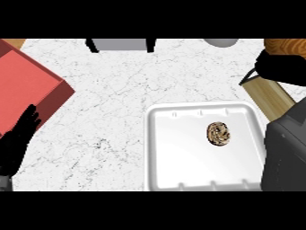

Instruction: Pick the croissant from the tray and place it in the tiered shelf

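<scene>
The croissant (219,134) lies untouched in the tray (175,134). The left hand (13,139) rests, fingers relaxed; the right hand (284,67), far right, possibly released. Everything remains.

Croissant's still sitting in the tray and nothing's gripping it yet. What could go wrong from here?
1. The croissant lies near the white tray's right wall, so fingers coming down may hit the rim.
2. The right arm is raised at the view's right edge, over the wooden shelf, hiding the placement spot.
3. The left hand rests beside the red box.

White tray (181,175), brown-mottled croissant (219,134)
</scene>
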